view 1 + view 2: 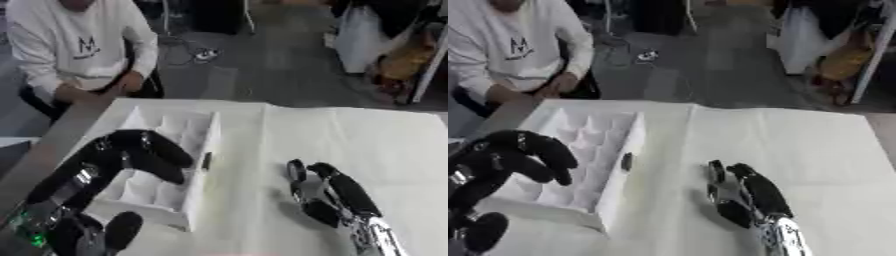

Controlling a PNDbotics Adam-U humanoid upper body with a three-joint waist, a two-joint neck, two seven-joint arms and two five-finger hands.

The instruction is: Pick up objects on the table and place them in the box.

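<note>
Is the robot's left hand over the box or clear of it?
Clear of it. The left hand is held high, nearer the camera than the white divided box. Whether it holds anything cannot be told.

The left hand [144,150] hides part of the box [197,145]; whether it holds anything is unclear. A small dark thing [206,160] on the box's right wall is perhaps a handle.

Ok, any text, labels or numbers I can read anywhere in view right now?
Nothing readable.
White box: no print visible; a small dark mark on its side wall is too blurred to make out.
White table cover: plain.
A person's sweatshirt at the far edge bears a dark emblem, too blurred to read.
</note>
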